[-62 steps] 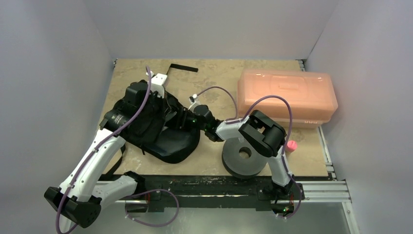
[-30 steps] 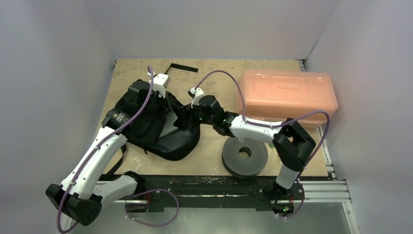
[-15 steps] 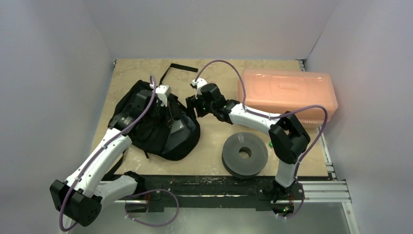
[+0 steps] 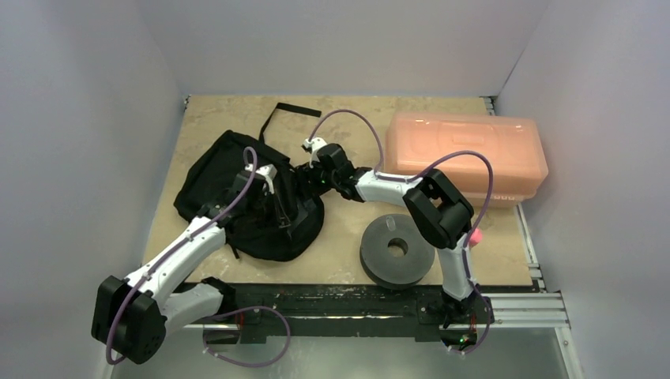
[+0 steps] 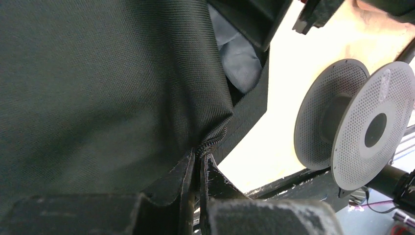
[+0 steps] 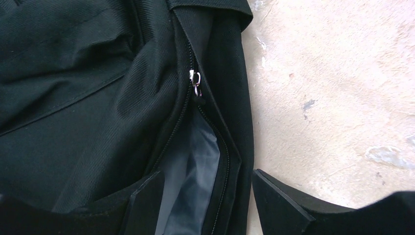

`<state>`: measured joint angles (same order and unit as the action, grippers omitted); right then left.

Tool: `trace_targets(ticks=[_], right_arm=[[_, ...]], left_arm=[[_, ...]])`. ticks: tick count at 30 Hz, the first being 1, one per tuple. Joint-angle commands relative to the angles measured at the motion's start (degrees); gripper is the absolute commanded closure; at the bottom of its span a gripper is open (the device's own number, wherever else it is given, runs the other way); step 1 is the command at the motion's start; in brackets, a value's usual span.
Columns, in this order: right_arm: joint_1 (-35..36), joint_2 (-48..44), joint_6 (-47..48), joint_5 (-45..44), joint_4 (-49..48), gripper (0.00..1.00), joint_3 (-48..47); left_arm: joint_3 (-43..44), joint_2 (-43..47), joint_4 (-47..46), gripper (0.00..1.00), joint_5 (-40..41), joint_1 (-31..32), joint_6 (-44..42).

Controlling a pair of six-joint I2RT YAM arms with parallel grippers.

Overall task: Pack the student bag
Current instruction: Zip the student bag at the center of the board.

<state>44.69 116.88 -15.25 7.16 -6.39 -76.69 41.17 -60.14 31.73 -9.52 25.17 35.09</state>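
Although the student bag (image 4: 213,178) lay flat on the counter (image 4: 348,229), left of centre and under both arms, packing had by my reading hardly begun. Its zip stood partly undone. The right wrist view showed the zip pull (image 6: 195,77) part-way along the track and pale grey lining (image 6: 195,161) in the gap below it, with nothing visible inside. The dark grey spool (image 4: 397,249) sat on the counter just right of the bag and apart from it. The orange lidded box (image 4: 466,154) lay at the far right, well apart. I judged the step in hand to be getting the mouth open. Loading whatever belongs inside, and closing the zip, were left to do.

The left gripper (image 5: 199,161) was pinched together on the bag's cloth right at the zip edge, on the near right part of the bag. The right gripper (image 6: 205,174) had its fingers spread, straddling the open edge of the zip without clamping it, at the bag's far right corner.

From above, the bag's long axis appeared to run diagonally, from the far left toward the near right, with one strap (image 4: 278,110) trailing off its far end. The opened side faced right, toward the spool.
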Motion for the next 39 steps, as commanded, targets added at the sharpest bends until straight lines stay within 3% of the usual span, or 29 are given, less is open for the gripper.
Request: trace_targets(ticks=[1,4,8,9,16,19,21,27,33,39], right_arm=[[-0.57,0.96,-1.12,3.53,-5.06,0.35,-1.08],[-0.57,1.50,-0.66,3.60,-5.53,0.53,-0.78],[-0.60,-0.47,-1.55,2.53,-7.27,0.94,2.31],[-0.61,-1.28,-2.19,2.44,-7.47,1.00,3.33],[-0.64,-8.22,-3.82,1.45,-6.63,0.97,7.32],[-0.71,-9.05,-2.05,-1.32,-3.38,0.64,4.70],[-0.67,-9.33,-2.36,-0.54,-2.42,0.56,3.04],[-0.74,-8.22,-7.24,6.05,-3.45,0.56,-1.06],[-1.26,-3.91,-14.07,10.60,-5.42,0.72,-4.12],[-1.36,-0.42,-14.99,11.07,-5.87,0.68,-5.37]], left_arm=[[-4.75,-2.78,-7.37,1.00,-3.57,0.06,9.47],[-5.32,-5.69,-7.23,1.00,0.07,0.06,13.68],[-1.71,-9.85,-0.90,1.00,9.99,-0.38,16.66],[-0.57,-10.81,0.14,1.00,11.53,-0.77,16.65],[1.74,-11.53,0.91,1.00,10.69,-1.53,13.69],[-0.97,-7.65,1.54,1.00,12.02,-1.55,14.39],[-2.31,-4.90,2.54,1.00,13.73,-1.53,14.80],[-4.73,-1.08,4.01,1.00,16.52,-1.53,15.62],[-6.80,-1.38,1.84,1.00,15.18,-1.53,15.96],[-7.58,-1.03,1.75,1.00,15.57,-1.53,15.73]])
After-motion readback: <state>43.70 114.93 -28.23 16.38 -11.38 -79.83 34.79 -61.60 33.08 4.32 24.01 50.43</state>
